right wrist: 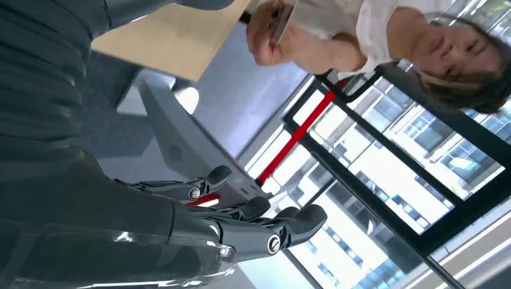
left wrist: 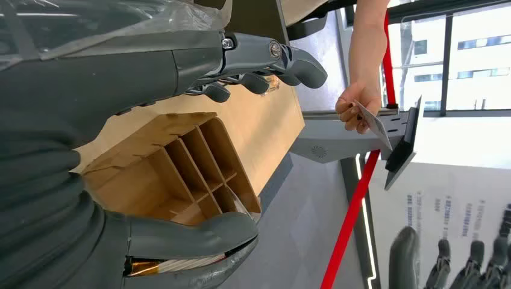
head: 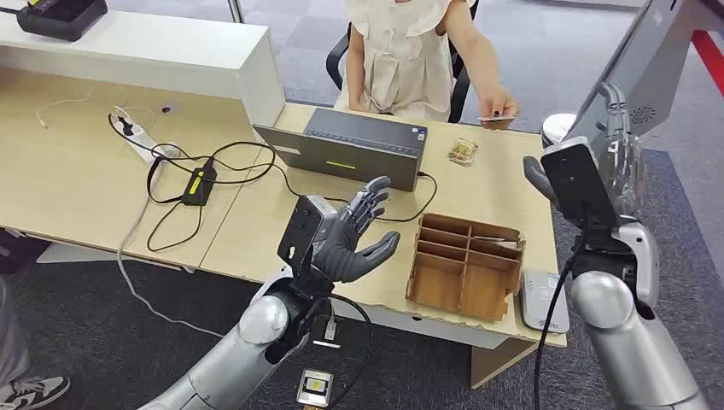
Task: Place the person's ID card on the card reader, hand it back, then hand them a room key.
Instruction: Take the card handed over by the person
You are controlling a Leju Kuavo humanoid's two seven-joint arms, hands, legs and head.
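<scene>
A light wooden desk (head: 256, 222) fills the middle of the head view. Near its front right corner sits a brown wooden organiser (head: 465, 265) divided into open slots; one slot holds a thin pale card-like piece, and the contents of the others cannot be told. Just beside the organiser, at the desk's right front edge, lies a flat grey card reader (head: 544, 299).

Across the desk a person in a cream top (head: 401, 51) sits on a dark chair. The person's hand (head: 497, 115) reaches over the far right corner of the desk, holding the ID card (head: 498, 118) above the surface, well apart from the reader. The left wrist view shows the same card (left wrist: 373, 123) pinched in that hand.

The robot's left hand (head: 354, 239) hovers over the desk's front edge, fingers spread and holding nothing, just left of the organiser. The right hand (head: 619, 162) is raised beyond the desk's right edge; the right wrist view shows its fingers (right wrist: 253, 211) apart and empty.

A grey laptop-like device (head: 350, 145) stands between the left hand and the person, with a small packet (head: 462, 151) to its right. Black cables (head: 213, 171) and a white power strip (head: 145, 141) trail across the left half of the desk. A white counter (head: 171, 43) rises at the far left, and a tilted grey screen (head: 640, 68) stands at the right.

Bare desk lies between the laptop-like device and the organiser. Grey carpet (head: 529, 51) surrounds the desk.
</scene>
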